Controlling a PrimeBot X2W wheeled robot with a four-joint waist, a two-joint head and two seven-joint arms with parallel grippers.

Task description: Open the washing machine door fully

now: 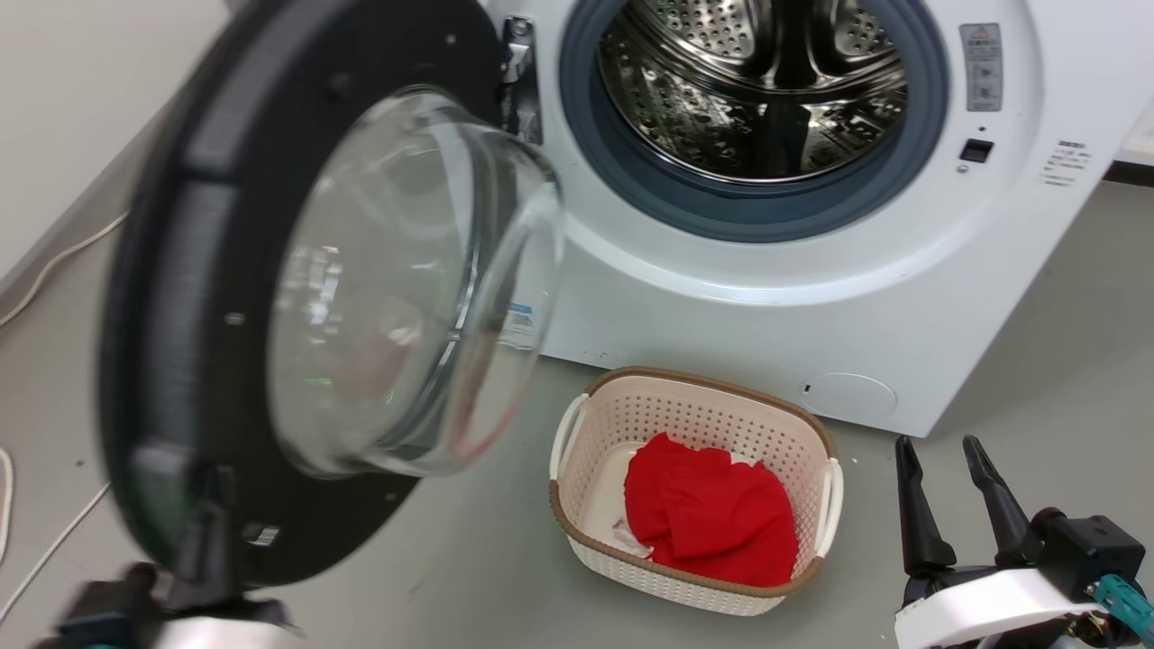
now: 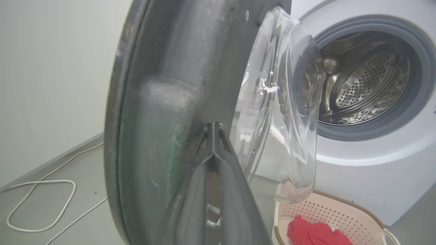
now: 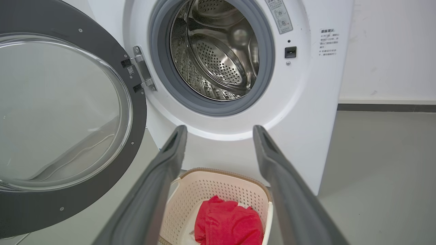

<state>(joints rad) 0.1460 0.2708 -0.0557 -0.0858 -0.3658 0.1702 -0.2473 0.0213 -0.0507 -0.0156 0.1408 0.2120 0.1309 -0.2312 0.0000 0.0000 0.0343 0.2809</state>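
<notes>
From the head camera, I saw the washing machine (image 1: 811, 297) with a grey warning sticker (image 1: 981, 68) beside the drum and a block of fine print (image 1: 1068, 162), both too small to read. A blue label (image 1: 518, 324) showed through the door glass, also illegible. The washing machine door (image 1: 207, 297) stood swung out on the machine's left-side hinge, a black ring around a bulging clear bowl. My left gripper (image 1: 209, 505) was blurred at the door's lower rim. My right gripper (image 1: 938, 443) hung spread and empty beside the laundry basket (image 1: 703, 379).

On the left wrist camera, the left gripper (image 2: 213, 126) had its fingers closed together with their tips laid against the door's (image 2: 163, 102) inner face, and nothing was between them.

On the right wrist camera, the right gripper (image 3: 219, 127) was wide apart, holding nothing, above the basket (image 3: 218, 172) and its red cloth (image 3: 228, 221). The door (image 3: 64, 112) stood well clear of the drum opening. The sticker (image 3: 281, 15) and print (image 3: 328, 42) were unreadable.
</notes>
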